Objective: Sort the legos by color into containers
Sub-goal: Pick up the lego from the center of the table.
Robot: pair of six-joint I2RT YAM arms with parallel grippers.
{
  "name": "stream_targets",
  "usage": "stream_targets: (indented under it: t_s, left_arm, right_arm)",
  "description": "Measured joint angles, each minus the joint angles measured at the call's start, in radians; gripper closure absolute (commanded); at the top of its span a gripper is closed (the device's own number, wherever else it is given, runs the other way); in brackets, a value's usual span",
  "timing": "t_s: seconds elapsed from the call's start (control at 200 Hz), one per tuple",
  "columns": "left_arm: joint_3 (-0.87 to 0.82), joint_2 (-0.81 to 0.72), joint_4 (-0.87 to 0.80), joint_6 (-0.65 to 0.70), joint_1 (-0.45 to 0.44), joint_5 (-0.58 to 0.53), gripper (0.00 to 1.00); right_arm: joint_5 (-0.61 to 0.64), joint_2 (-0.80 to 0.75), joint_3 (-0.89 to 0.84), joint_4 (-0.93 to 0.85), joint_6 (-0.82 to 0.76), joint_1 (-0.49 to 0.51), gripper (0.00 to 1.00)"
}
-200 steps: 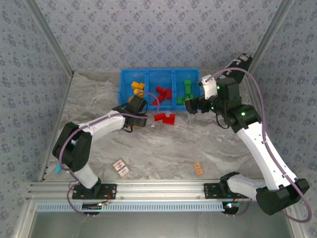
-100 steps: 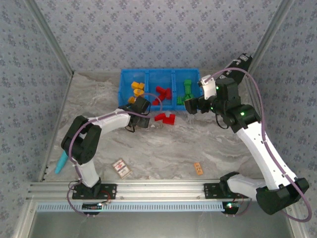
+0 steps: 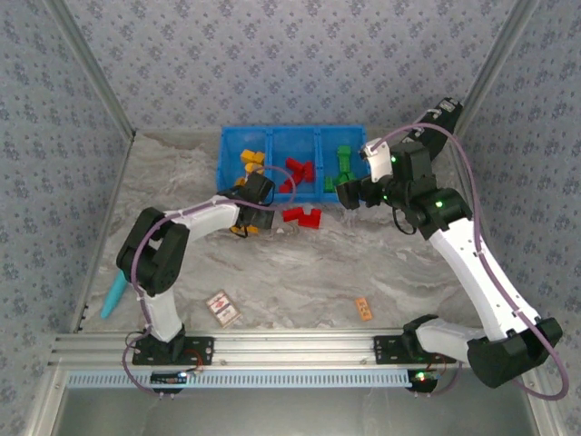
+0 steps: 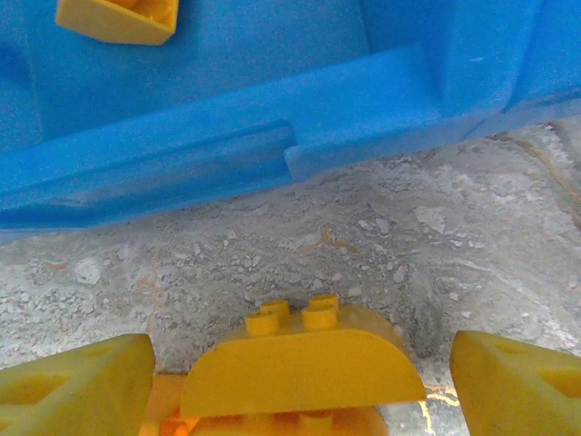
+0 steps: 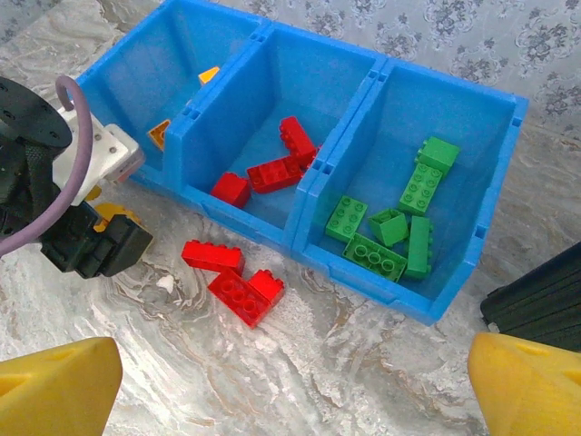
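Fingers [image 4: 77, 386] of the left gripper [image 3: 245, 223] are standing spread, one on each side of an orange-yellow brick [image 4: 304, 368], with a gap showing on both sides, so nothing is being gripped. That brick is lying on the table [image 4: 427, 236] just beside the outer wall of the blue bin [image 4: 227, 145]. The right gripper [image 3: 349, 193] is hovering near the bin's green end, its fingers [image 5: 54, 386] released and bare.

Hazards, as judged from this position:
- The brick is presenting a rounded, glossy top with four studs. Pads closing on the curve instead of the flat sides are likely to be squeezing it out of the grasp.
- The bin's moulded lip is standing close ahead. A lift that is too low risks striking it and shifting the whole bin.
- Three red bricks [image 5: 231, 277] are waiting on the table near the middle compartment [image 5: 272, 82], close to the left gripper, so both arms are risking contact there.

All bricks are appearing as hard, shiny plastic, while the table is looking matt, marbled and gritty
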Motion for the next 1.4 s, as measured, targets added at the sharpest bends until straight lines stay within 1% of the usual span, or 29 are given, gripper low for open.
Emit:
stream_targets:
  t_s: [0.185, 0.32, 0.51, 0.655, 0.77, 1.125, 1.4]
  left_arm:
    - [0.008, 0.028, 0.007, 0.000, 0.005, 0.014, 0.16]
    - [0.010, 0.036, 0.015, 0.000, 0.006, 0.026, 0.20]
    - [0.018, 0.045, 0.022, 0.000, 0.006, 0.045, 0.26]
    - [0.018, 0.046, 0.022, -0.002, 0.006, 0.053, 0.35]
    - [0.019, 0.046, 0.023, -0.008, 0.006, 0.058, 0.39]
    - [0.020, 0.046, 0.023, -0.008, 0.006, 0.060, 0.44]
    - [0.012, 0.032, 0.013, -0.009, 0.003, 0.059, 0.44]
  right_arm:
    - [0.003, 0.019, 0.000, 0.000, -0.004, 0.000, 0.00]
    - [0.003, 0.037, 0.000, 0.000, -0.008, 0.000, 0.00]
    - [0.003, 0.054, 0.000, 0.000, -0.012, 0.000, 0.00]
    - [0.003, 0.055, 0.000, 0.000, -0.015, 0.000, 0.00]
    - [0.003, 0.055, 0.000, 0.001, -0.015, 0.000, 0.00]
    - [0.004, 0.053, 0.000, 0.000, -0.015, 0.003, 0.00]
    - [0.011, 0.038, 0.000, 0.000, -0.015, 0.009, 0.00]
